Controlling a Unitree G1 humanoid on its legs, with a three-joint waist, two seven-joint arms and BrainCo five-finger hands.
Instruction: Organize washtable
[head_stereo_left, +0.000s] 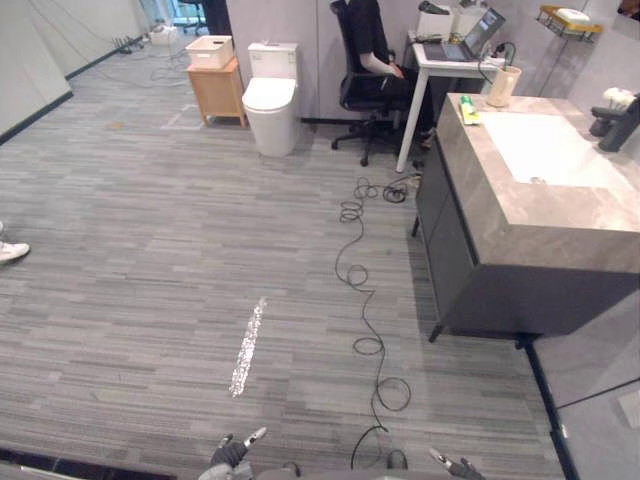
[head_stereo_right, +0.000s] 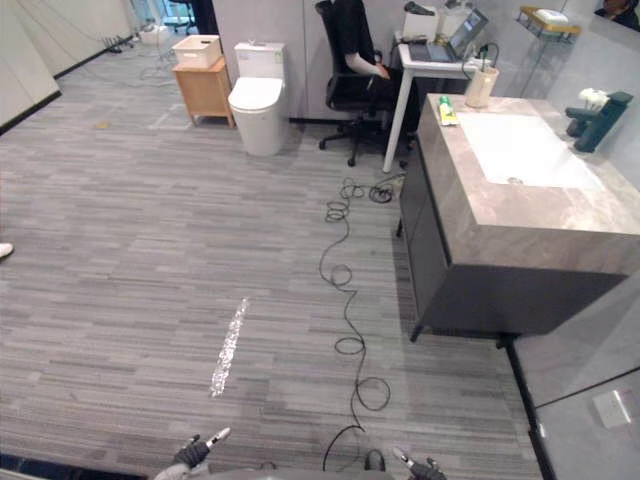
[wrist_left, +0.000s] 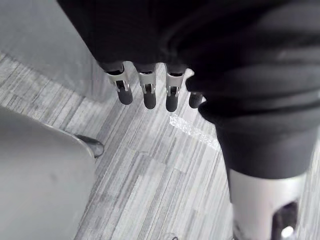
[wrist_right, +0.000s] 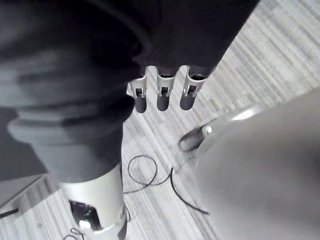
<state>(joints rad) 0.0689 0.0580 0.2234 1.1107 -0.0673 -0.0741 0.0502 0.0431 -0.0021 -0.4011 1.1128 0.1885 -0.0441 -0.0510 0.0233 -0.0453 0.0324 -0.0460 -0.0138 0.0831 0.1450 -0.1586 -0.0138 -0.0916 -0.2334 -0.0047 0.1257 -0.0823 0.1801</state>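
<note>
Idle: left hand (head_stereo_left: 230, 453) and right hand (head_stereo_left: 458, 466) hang low, fingers (wrist_left: 149, 99) straight and empty, presumably since the grey stone worktop (head_stereo_left: 540, 215) lies well ahead of them, unreached.

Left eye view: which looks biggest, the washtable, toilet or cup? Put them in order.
1. washtable, though it is also the nearest
2. toilet
3. cup

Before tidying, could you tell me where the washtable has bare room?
The near end of the counter, before the sink, is bare; so is the left strip. Crowded at the far end: green tube and cup.
</note>
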